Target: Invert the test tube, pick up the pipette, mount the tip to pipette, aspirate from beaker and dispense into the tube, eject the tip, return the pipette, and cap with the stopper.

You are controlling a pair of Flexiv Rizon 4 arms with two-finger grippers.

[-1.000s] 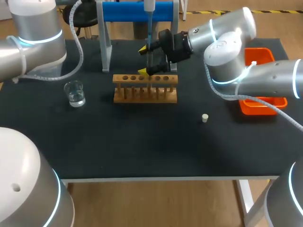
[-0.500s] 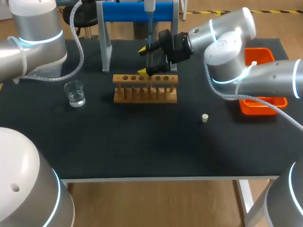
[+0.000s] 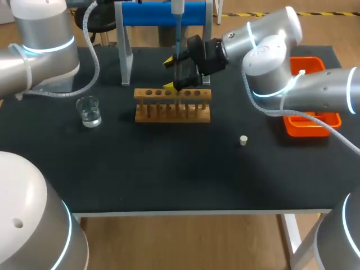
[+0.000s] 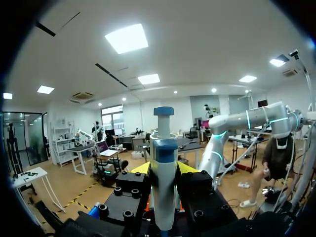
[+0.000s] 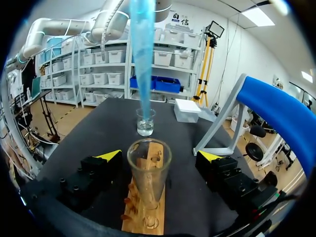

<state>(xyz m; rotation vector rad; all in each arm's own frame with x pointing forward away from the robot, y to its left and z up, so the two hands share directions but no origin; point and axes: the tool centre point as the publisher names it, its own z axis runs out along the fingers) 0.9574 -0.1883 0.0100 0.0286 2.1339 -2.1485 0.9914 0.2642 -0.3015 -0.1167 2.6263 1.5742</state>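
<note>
My left arm (image 3: 39, 50) comes in at the table's 10 o'clock corner. A glass beaker (image 3: 89, 111) holding a little clear liquid stands upright at 9 o'clock from the wooden test tube rack (image 3: 172, 105), well apart from it.

In the left wrist view, the left gripper (image 4: 164, 168) is clamped on the pipette (image 4: 163, 143). One yellow tip presses each side of the pipette's pale body, and the blue plunger cap points away from the wrist. From above, the pipette hangs upright at 12 o'clock from the rack, in front of the blue-barred stand (image 3: 163, 14). Its blue pipette tip (image 5: 143, 59) points down and ends just above the mouth of the test tube (image 5: 148, 182).

The tube stands upright, mouth up, in a hole of the rack towards its 3 o'clock end.

The right gripper (image 3: 170, 72) lies at 12 o'clock from the rack with its fingers spread. The tube sits between them, and a gap shows on either side. My right arm (image 3: 292, 84) reaches in from 3 o'clock.

A small pale stopper (image 3: 243, 140) rests on the black table (image 3: 169, 169) at 4 o'clock from the rack, well apart. An orange tray (image 3: 312, 126) sits at the table's 3 o'clock edge, partly under the right arm.
</note>
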